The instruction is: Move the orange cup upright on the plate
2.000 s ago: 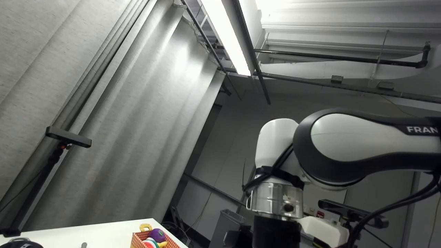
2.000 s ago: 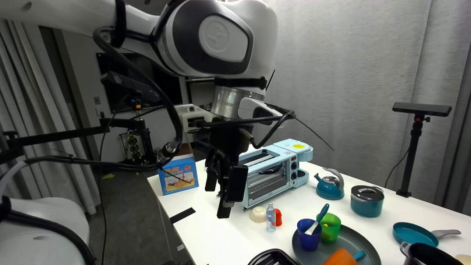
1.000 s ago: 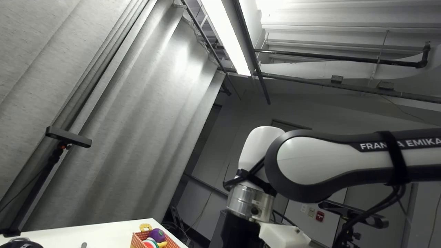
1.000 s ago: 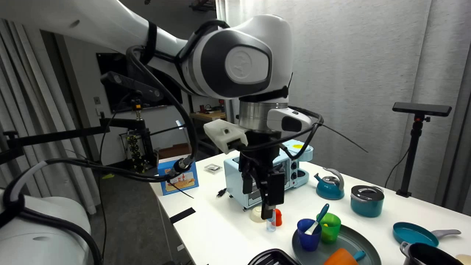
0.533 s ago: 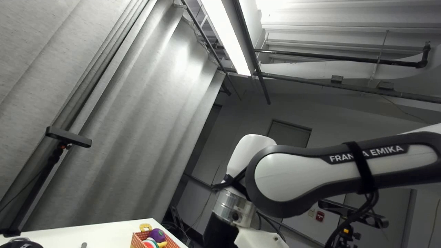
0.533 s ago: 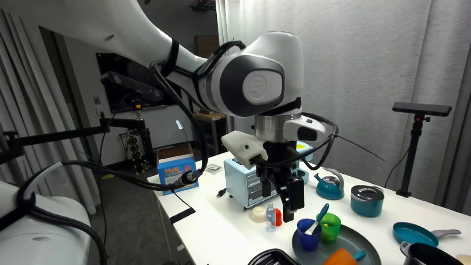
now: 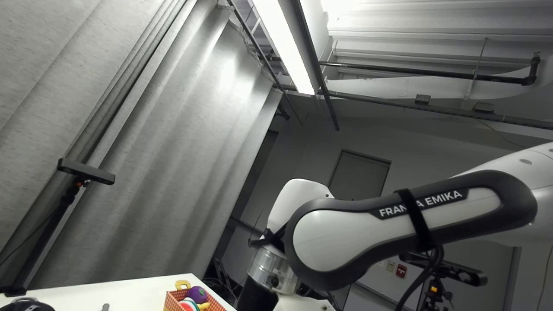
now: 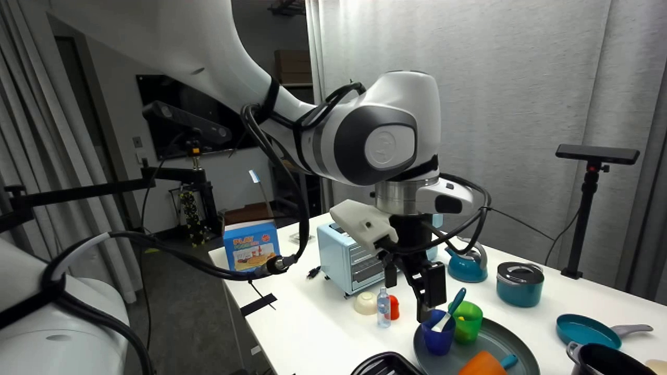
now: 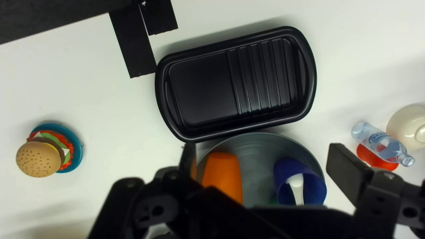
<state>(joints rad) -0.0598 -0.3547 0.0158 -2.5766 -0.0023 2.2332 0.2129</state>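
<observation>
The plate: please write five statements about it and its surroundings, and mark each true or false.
The orange cup lies on its side on the plate. True.
The end effector grips the orange cup. False: the end effector is open.
The black tray sits beside the plate. True.
The white-ended utensil stands in the green cup. False: the white-ended utensil is in the blue cup.
The hamburger rests on a teal dish. True.

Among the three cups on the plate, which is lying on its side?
The orange cup: it lies on its side on the plate, while the blue cup and the green cup stand upright.
</observation>
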